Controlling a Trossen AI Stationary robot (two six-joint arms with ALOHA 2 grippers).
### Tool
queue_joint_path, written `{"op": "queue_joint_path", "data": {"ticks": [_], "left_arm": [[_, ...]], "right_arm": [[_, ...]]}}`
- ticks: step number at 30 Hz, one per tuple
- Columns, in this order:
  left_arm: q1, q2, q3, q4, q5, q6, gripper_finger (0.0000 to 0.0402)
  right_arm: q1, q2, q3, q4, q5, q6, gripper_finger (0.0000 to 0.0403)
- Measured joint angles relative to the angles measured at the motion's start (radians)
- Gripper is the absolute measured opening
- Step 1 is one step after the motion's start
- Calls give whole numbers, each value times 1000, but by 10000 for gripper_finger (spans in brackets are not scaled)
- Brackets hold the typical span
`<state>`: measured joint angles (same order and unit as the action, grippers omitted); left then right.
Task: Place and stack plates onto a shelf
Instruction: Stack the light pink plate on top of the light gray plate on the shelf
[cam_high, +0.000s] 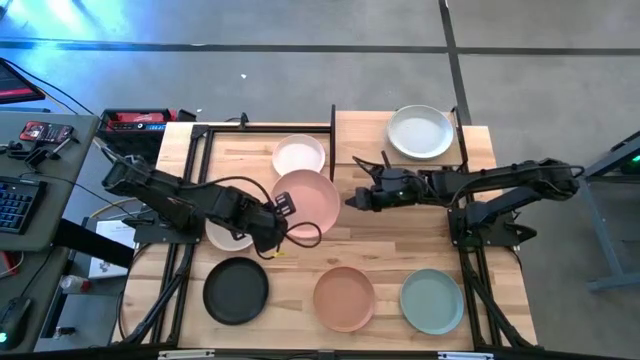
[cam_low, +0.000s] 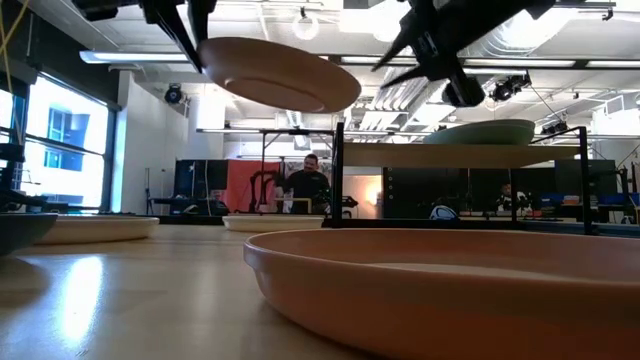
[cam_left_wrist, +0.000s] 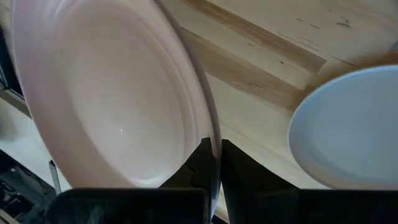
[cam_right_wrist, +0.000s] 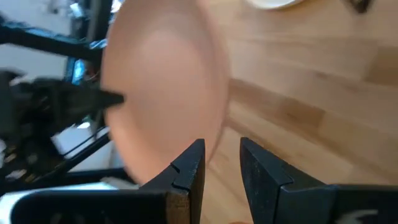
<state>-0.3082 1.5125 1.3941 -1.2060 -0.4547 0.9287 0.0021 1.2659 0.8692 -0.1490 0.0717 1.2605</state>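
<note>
My left gripper is shut on the pink plate, which hangs over the table's middle. My right gripper stands open just off that plate's right edge, and the rim lies just ahead of the gap between its fingers; I see no touch. A pale plate lies on the shelf at the far right. The white plate, cream plate, black plate, terracotta plate and sage green plate lie flat on the table. My left gripper pinches the pink plate's rim between its two fingers, one on the upper face and one on the underside. The fingers come from the table's left, slanting down. The plate is lifted clear of the table and tilted.
The shelf's black uprights stand beside the pink plate's far right. The cream plate lies partly under my left arm. People stand in the room beyond the table. Bare wood shows between the near plates and the held one.
</note>
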Motion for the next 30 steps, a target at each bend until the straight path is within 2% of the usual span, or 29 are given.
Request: {"op": "queue_joint_path", "data": {"ticks": [10, 26, 30], "left_arm": [[-15, 2, 0, 81, -4, 2, 7], [-13, 2, 0, 172, -51, 129, 7], [-11, 2, 0, 174, -52, 131, 7]], "right_arm": [[0, 0, 0, -1, 40, 0, 83], [-2, -1, 0, -6, 49, 23, 82], [-2, -1, 0, -6, 49, 23, 68]]}}
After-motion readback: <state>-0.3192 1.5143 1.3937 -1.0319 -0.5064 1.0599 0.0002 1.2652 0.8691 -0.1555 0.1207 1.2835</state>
